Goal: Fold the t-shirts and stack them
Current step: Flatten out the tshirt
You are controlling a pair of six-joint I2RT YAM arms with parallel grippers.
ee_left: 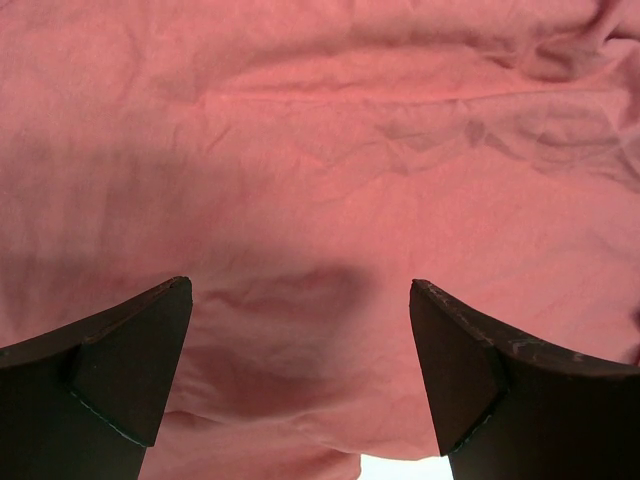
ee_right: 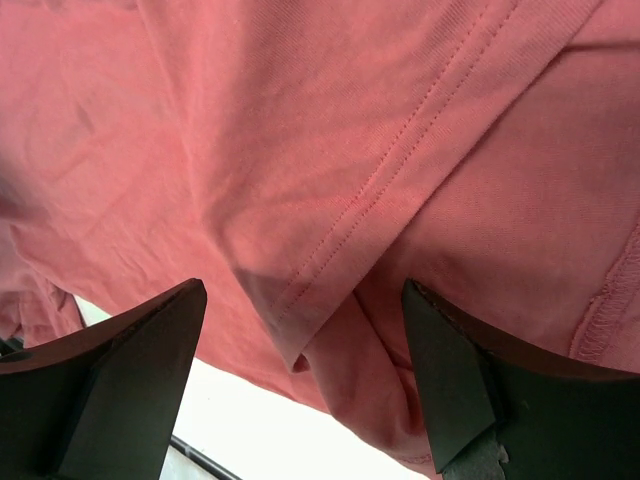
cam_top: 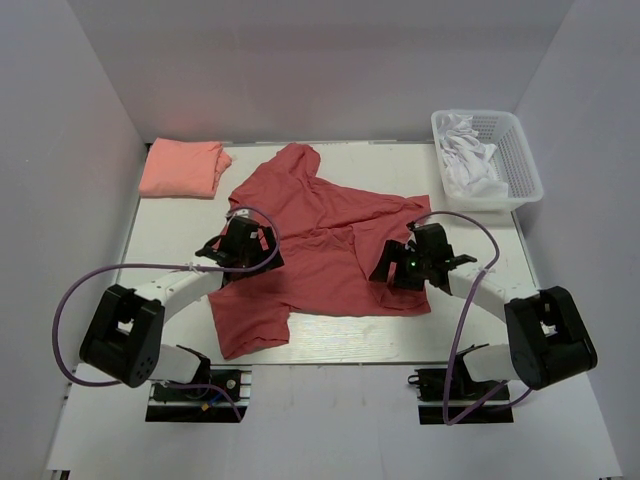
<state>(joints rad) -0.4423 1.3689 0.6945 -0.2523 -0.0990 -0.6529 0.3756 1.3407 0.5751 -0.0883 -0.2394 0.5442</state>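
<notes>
T-shirts: I count two on the table (cam_top: 400, 335). The brick-red t-shirt (cam_top: 330, 250) lies spread but rumpled in the middle, its long axis running slantwise from the near left towards the far right, with one bunched lobe poking at the far edge. The salmon-pink t-shirt (cam_top: 182, 168) sits folded in the far left corner, long side running left to right, well apart from the red one.

Two arms, one pincer each. The left pincer (ee_left: 300, 300) is spread wide over the red cloth's left part and has hold of nothing. The right pincer (ee_right: 305, 300) is likewise spread wide near the shirt's right edge, a stitched hem fold between its fingers (whether they touch it, I cannot tell).

One basket (cam_top: 520, 165) stands at the far right, holding white cloth (cam_top: 470, 160).
</notes>
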